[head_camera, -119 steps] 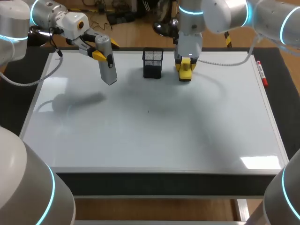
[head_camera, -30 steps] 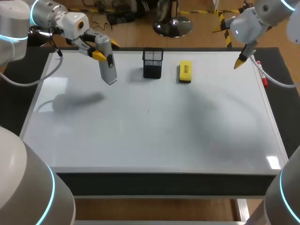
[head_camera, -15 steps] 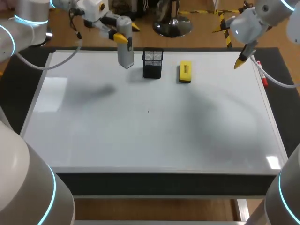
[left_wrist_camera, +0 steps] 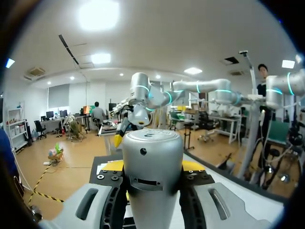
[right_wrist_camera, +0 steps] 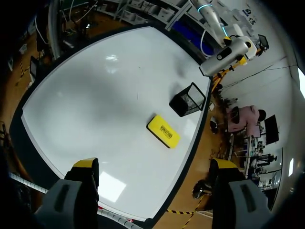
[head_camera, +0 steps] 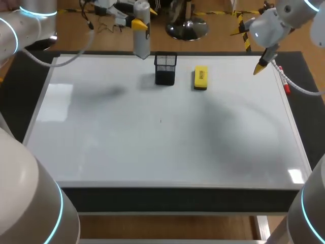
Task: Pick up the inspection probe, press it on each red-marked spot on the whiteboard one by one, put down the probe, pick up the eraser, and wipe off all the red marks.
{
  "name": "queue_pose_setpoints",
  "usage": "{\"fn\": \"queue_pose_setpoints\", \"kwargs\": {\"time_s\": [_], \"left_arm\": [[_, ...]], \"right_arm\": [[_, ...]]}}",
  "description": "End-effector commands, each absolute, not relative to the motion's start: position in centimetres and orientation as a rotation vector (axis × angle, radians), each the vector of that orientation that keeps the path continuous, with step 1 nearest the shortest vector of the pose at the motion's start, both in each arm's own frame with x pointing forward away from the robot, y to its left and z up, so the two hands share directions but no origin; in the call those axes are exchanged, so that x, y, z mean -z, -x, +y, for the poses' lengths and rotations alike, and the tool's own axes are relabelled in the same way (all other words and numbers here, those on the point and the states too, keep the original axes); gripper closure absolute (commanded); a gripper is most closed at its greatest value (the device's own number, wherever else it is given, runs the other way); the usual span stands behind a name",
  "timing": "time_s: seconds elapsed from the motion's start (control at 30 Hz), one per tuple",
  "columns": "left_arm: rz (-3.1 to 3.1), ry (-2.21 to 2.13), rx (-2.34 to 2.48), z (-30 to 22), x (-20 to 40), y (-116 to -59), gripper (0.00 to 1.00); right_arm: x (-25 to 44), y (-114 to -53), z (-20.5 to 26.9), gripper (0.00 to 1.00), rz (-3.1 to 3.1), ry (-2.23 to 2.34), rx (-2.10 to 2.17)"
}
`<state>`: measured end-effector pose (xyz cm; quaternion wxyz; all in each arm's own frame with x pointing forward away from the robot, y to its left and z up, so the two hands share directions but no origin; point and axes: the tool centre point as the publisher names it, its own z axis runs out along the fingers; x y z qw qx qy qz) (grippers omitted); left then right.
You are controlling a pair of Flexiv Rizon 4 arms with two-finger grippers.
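The left hand [head_camera: 137, 23] pinches the one probe [head_camera: 141, 38] upright above the whiteboard's [head_camera: 162, 147] far edge, near one mesh cup [head_camera: 165, 68]. The right hand [right_wrist_camera: 155, 168] hangs spread; one eraser [head_camera: 200, 78] lies beside the cup, possibly one pen [head_camera: 283, 80] farther right.

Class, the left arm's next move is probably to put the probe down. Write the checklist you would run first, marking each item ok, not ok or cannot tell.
1. Grip of the left gripper on the probe: ok, fingers on both sides.
2. The probe above the mesh holder: not ok, it hangs beside it.
3. The mesh holder upright: ok.
4. The eraser clear of the holder: ok, lying apart.
5. The right gripper out of the way: ok, open, near the far right corner.
6. No red marks on the whiteboard: ok, none visible.
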<state>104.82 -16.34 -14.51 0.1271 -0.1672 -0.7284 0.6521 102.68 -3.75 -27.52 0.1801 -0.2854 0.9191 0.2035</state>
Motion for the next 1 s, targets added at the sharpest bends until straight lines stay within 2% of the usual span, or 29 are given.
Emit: {"fn": "queue_pose_setpoints", "kwargs": {"time_s": [0.03, 1.0], "left_arm": [[-2.203, 0.376, -1.966, -17.5, 14.0, -103.6, 1.0], [-2.231, 0.131, -2.118, -22.6, 15.4, -106.5, 1.0]], "right_arm": [[27.5, -102.7, -3.8, 0.0, 2.599, 0.809, -0.571], [27.5, -102.7, -3.8, 0.0, 2.599, 0.809, -0.571]]}}
